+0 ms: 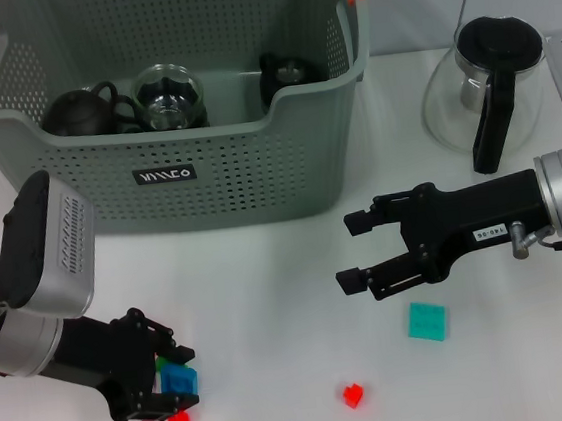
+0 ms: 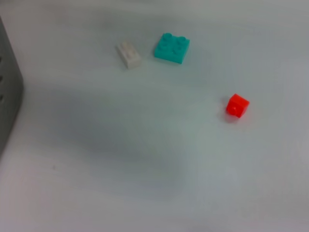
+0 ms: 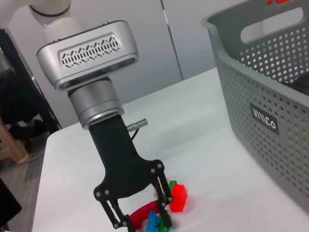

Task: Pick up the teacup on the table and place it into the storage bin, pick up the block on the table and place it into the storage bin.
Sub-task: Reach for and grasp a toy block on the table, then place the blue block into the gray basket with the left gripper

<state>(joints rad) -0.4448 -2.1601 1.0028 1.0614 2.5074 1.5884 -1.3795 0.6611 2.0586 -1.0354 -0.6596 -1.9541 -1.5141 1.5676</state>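
Head view: the grey-green perforated bin, with orange clips and a black label, is set at the far side of the white table; two dark teapots and a glass cup are seen inside it. The left pincer is lowered over a cluster of blocks and is partly open around a blue block. The right pincer is held released above the table, near a teal block. A small red block lies apart.

Left wrist view: the teal block, a white block and the red block are shown.

Right wrist view: the left pincer is seen among coloured blocks, with the bin beyond.
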